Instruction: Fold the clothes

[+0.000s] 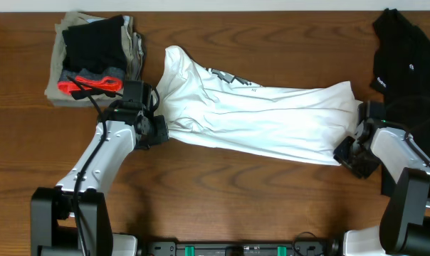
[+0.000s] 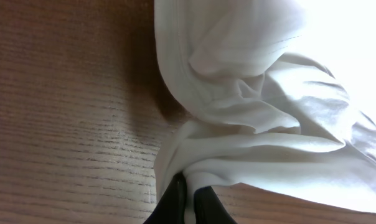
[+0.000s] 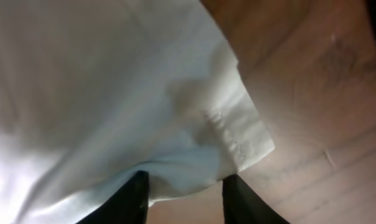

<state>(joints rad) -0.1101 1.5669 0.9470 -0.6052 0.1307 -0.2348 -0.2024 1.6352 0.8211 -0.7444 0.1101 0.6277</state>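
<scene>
For the fold, the left hand [image 2: 189, 196] pinches the white T-shirt [image 1: 272, 117]; the right hand [image 3: 182, 193], spread around its hem [image 3: 235, 140], should clamp next.

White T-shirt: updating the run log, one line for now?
white T-shirt: bunched lengthwise; left gripper: shut on it; right gripper: open, astride hem

- T-shirt [image 1: 272, 117] is sprawled across the middle of the table [image 1: 236, 203], running left to right
- left gripper [image 1: 158, 132] is at its left end, right gripper [image 1: 352, 152] at its right end
- folded pile [image 1: 94, 60] sits in the far left corner, just behind the left gripper
- second shirt [image 1: 407, 50] is off in the far right corner, not touching the T-shirt
</scene>
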